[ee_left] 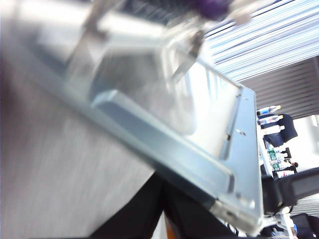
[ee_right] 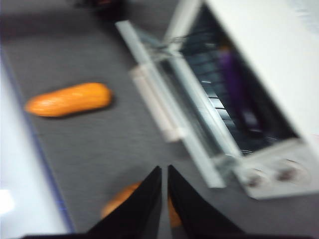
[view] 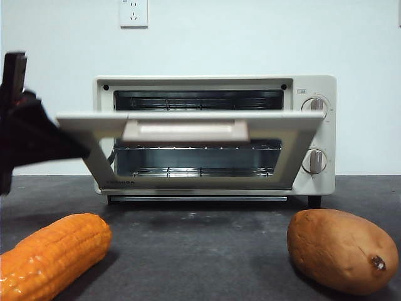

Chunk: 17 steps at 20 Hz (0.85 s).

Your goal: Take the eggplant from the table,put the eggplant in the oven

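Nearest, one orange corn cob (view: 51,257) lay at seven o'clock in the front view and one brown tuber (view: 341,249) at five o'clock, the cob cut off by the picture's lower edge. Both rested on the table (view: 200,251), a dark grey, mottled surface. Behind them at twelve o'clock stood one oven (view: 313,135), cream-coloured, with two round knobs (view: 314,105) and its door (view: 188,128) hanging half open, the handle toward the camera. Beyond it rose a plain pale wall carrying one white socket (view: 133,12).

One eggplant (ee_right: 233,82) lay inside the oven on the wire rack (ee_right: 209,64), seen as a blurred purple streak in the right wrist view; the door hid it in the front view.

The left gripper (view: 31,135) was the dark mass at nine o'clock in the front view, close against the door's left end. In its own view the door filled the picture, smeared by blur, and its jaws were shut on nothing.

The right gripper (ee_right: 164,172) hung high above the table over the tuber, its two jaws nearly together and gripping nothing.
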Available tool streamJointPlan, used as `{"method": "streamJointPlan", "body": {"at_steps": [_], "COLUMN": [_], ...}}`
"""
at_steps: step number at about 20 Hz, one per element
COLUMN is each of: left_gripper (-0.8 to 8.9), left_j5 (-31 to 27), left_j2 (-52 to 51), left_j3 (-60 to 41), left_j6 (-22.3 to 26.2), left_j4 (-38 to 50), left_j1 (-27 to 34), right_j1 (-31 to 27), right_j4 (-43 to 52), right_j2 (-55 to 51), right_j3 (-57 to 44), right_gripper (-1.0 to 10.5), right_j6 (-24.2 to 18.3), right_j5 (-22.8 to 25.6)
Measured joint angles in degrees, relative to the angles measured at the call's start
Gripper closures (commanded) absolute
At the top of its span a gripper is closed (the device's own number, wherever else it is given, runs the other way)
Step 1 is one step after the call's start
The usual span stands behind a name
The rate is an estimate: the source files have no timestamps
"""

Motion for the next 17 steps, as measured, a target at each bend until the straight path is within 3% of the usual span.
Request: {"method": "streamJointPlan", "body": {"at_steps": [3,6,13,17], "left_gripper": [8.10,8.10,8.09,8.09], "left_j5": [0.0,-0.9,-0.2,-8.5], "left_j2": [0.0,0.2,0.0,-3.5], "left_j3": [4.3,8.8,18.6,19.5], "left_j6": [-1.3,-2.3,-6.5,-7.5], "left_j4": [0.0,0.0,0.2,-4.5], "left_j1": [0.2,0.5,0.2,0.0], "right_j1": [0.0,0.1,-0.3,-2.4], "right_j4": [0.0,1.0,4.8,7.0], "right_j2": [-0.1,-0.1,-0.1,0.0], "right_j3": [-2.1,-5.6,-16.7,-23.4], "right_gripper": [9.4,9.4,9.4,9.4], "right_j6": [0.9,1.1,1.1,1.1], "right_j5": [-5.6,-8.0,-6.5,-2.1]}}
